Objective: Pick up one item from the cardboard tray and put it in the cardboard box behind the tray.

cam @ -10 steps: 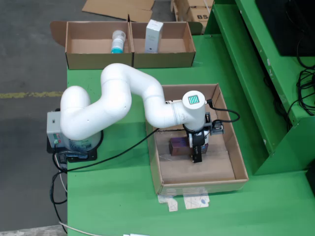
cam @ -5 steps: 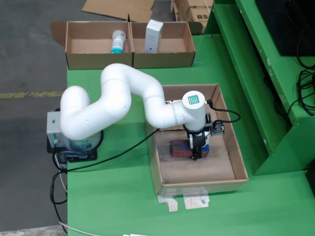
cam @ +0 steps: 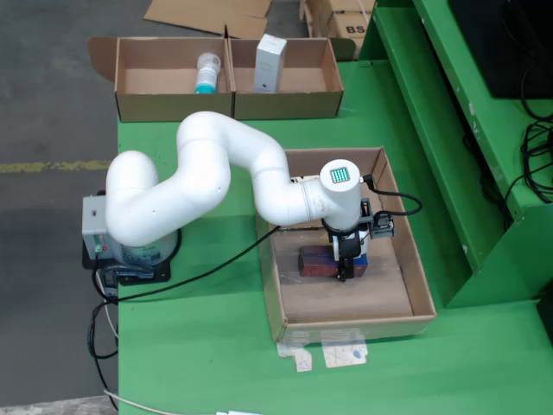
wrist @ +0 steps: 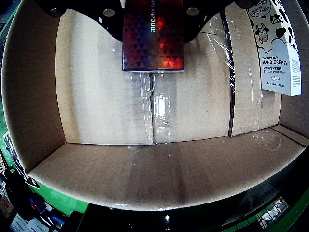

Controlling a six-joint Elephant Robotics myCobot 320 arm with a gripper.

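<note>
In the overhead view my gripper (cam: 345, 270) points down into the cardboard tray (cam: 416, 275), shut on a dark red carton (cam: 318, 261) with a shiny triangle pattern. In the wrist view the same red carton (wrist: 153, 38) sits between the black fingers (wrist: 112, 21) at the top edge, its free end resting on the taped tray floor (wrist: 106, 96). A white hand cream carton (wrist: 277, 46) with a cow print stands at the tray's right side. Two open cardboard boxes (cam: 173, 104) (cam: 289, 102) stand side by side behind the tray.
The left rear box holds a teal bottle (cam: 206, 73), the right one a white carton (cam: 270, 63). The arm's base (cam: 130, 246) is bolted at the green table's left edge. A green frame (cam: 449, 130) rises on the right. Cables (cam: 393, 203) trail off the wrist.
Over the last second the gripper stayed at the same height and its fingers closed on the red carton, which is not yet lifted. Nothing has shifted in the last half second.
</note>
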